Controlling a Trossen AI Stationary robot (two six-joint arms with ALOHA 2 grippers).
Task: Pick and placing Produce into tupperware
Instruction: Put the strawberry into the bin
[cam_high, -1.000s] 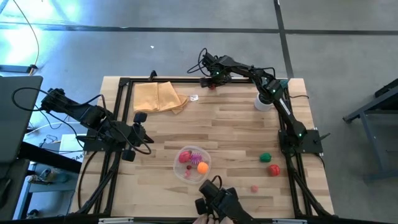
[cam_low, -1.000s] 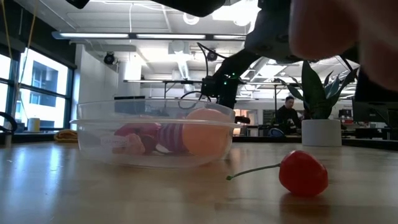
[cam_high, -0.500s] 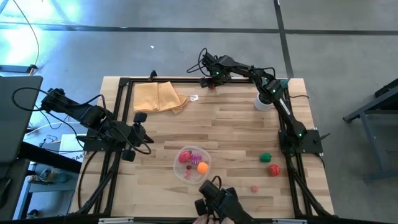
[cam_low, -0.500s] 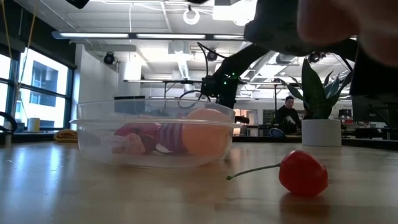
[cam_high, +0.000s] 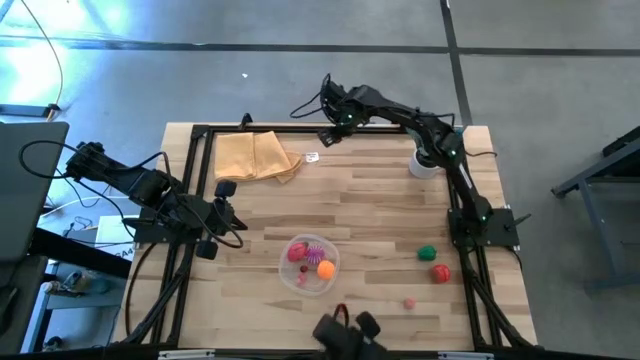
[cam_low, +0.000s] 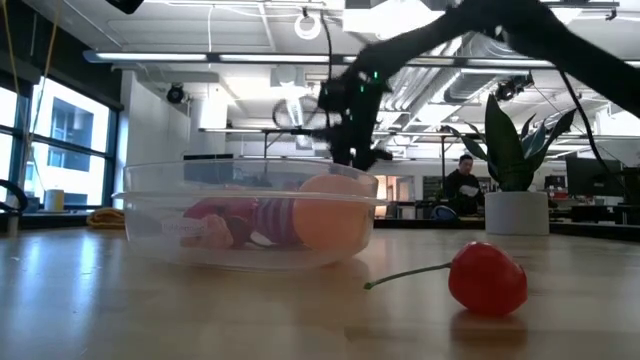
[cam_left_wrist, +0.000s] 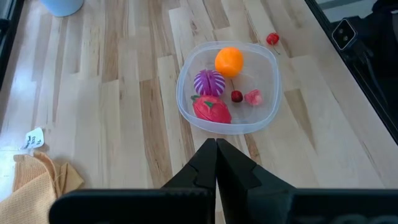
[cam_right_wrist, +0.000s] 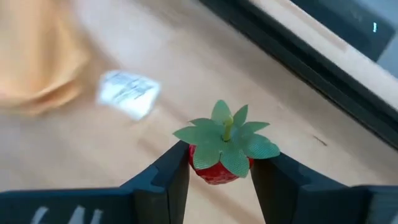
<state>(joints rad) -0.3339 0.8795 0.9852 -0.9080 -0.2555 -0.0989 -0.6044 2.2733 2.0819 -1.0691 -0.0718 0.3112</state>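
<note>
only wrist-visible, right gripper (cam_right_wrist: 219, 171) clamping strawberry (cam_right_wrist: 221, 154)

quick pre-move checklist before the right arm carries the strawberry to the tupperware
1. Right tool shut on the strawberry, gripped on both sides: ok.
2. Strawberry lifted off the table: ok.
3. Tupperware upright, lidless: ok.
4. Room inside beside the orange fruit, purple fruit and red fruit: ok.
5. Left tool shut and away from the tupperware, at the table's left edge: ok.
6. Dark object by the near edge, close to the tupperware: cannot tell.
</note>
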